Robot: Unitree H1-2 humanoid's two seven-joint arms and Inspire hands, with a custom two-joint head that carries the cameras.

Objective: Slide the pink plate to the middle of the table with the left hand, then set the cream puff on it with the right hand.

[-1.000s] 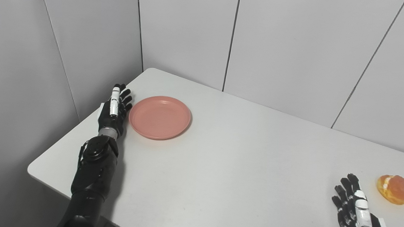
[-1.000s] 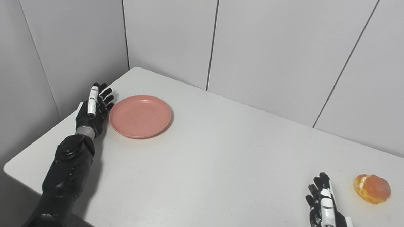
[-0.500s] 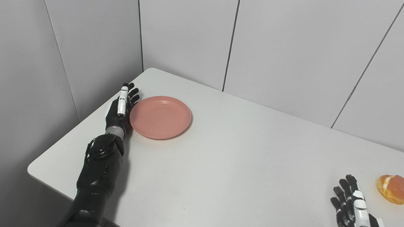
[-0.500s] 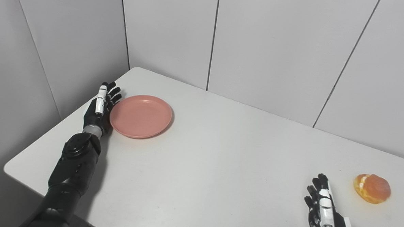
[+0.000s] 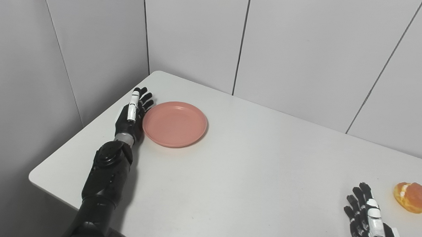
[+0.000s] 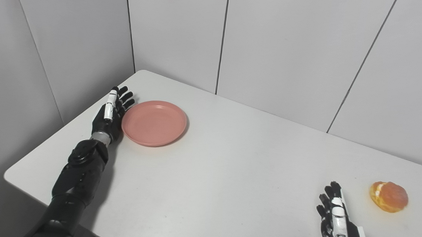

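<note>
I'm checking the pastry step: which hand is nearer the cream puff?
Right. The right hand lies open on the table just left of the cream puff, not touching it. The left hand is far across the table, against the pink plate.

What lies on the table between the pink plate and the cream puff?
Nothing: both eye views show only bare white table between the pink plate and the cream puff. The right hand sits nearer the camera, beside the puff.

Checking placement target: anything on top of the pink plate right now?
Nothing on the pink plate; its top is bare. The cream puff sits on the table far right. What is under the plate is hidden.
</note>
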